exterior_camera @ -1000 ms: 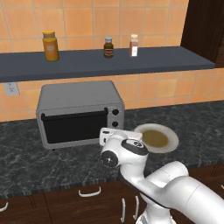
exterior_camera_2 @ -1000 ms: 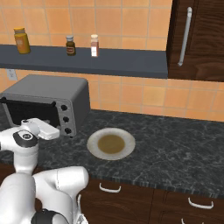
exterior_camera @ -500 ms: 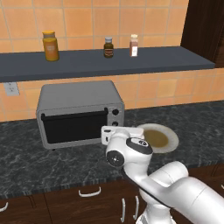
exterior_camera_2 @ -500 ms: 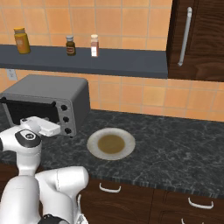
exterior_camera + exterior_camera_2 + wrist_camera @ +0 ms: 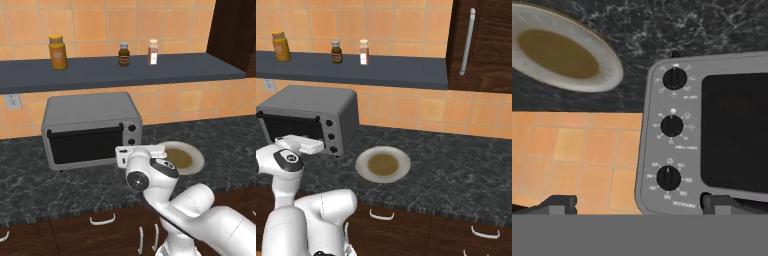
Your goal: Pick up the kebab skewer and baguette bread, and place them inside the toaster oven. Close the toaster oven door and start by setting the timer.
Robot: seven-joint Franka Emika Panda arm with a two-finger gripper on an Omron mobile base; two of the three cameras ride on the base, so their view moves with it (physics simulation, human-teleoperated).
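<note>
Dark counter at top of hand view; your gripper [image 5: 637, 204], jaws spread and empty, faces 3 knobs [image 5: 671, 126] on toaster oven [image 5: 712, 135], right-center.

Markings ring the three knobs on the toaster oven [image 5: 662, 140], all too blurred to read.

Toaster oven [image 5: 90, 130]: matt grey metal, dark glossy glass door [image 5: 84, 145]. Counter [image 5: 456, 170]: polished black speckled stone. Wall tiles [image 5: 100, 22]: smooth orange ceramic.
</note>
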